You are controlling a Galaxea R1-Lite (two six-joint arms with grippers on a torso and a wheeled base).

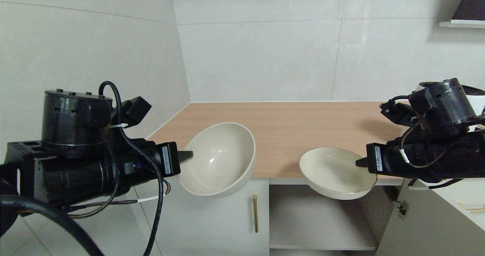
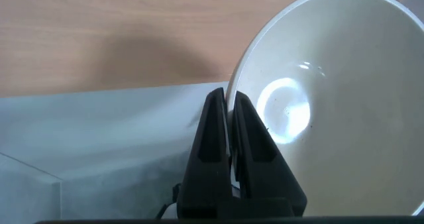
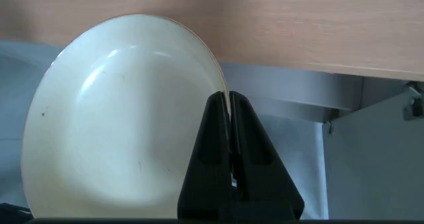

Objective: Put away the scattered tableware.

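Head view: the left gripper has its fingers clamped on the rim of a deep bowl, tipped on edge in the air just off the front edge of the bench. The right gripper pinches the rim of a shallow dish, also off that front edge. Under the bench, an open cupboard shows a bare shelf.

Left wrist view: the fingers sit narrow, one on each side of the bowl's wall, with the hollow facing away from the bench.

Right wrist view: the fingers grip the dish at its thin lip.

Both pieces look glazed, stiff and breakable. I'd guess they are slick and fairly weighty to carry by a rim pinch alone. A deeper bite on the rim seems wise, then setting each down flat and gently.
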